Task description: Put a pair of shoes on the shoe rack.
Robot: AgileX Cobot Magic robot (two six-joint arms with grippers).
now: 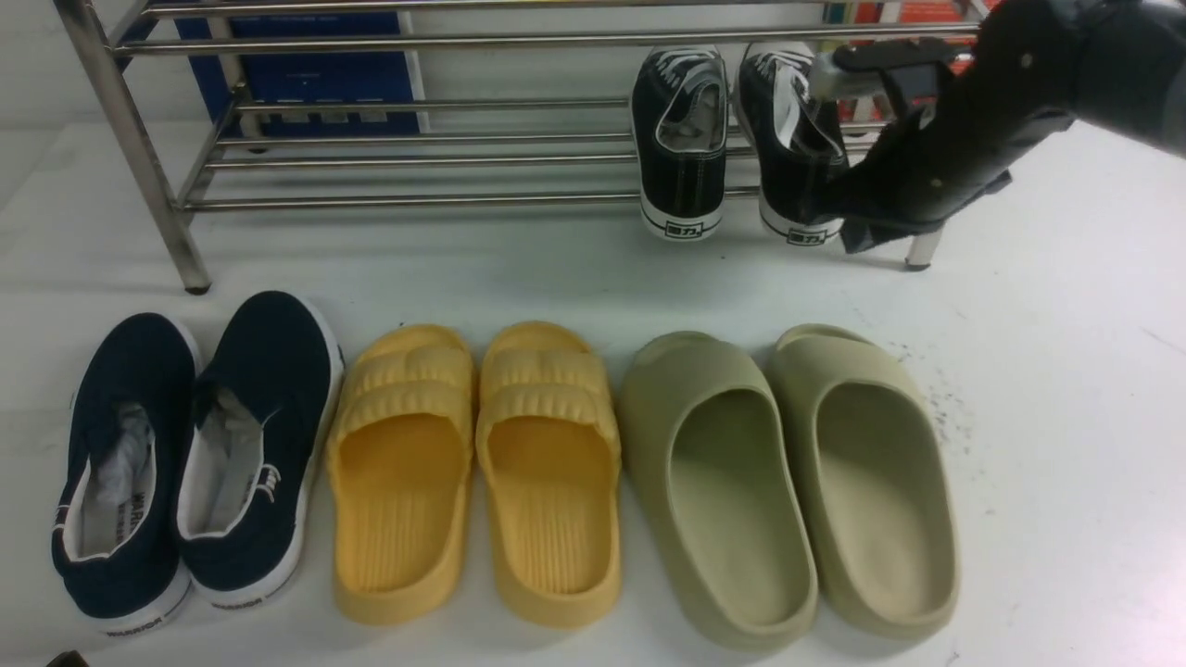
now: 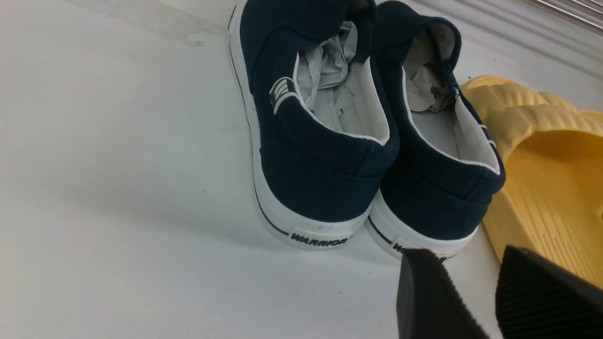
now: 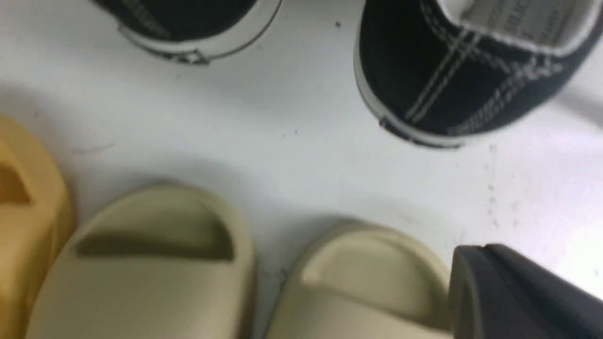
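Green slippers [image 1: 788, 482] nearest, untouched. Black sneakers [image 1: 741, 139] sit on shoe rack [image 1: 417, 167] lowest tier at 1 o'clock, heels overhanging. My right gripper [image 1: 857, 236] beside right heel, fingers together, holding nothing; left gripper [image 2: 476, 301] fingers parted, idle. I'd nudge heels inward, then back off slowly.

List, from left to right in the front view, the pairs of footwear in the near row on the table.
navy slip-ons → yellow slippers → green slippers
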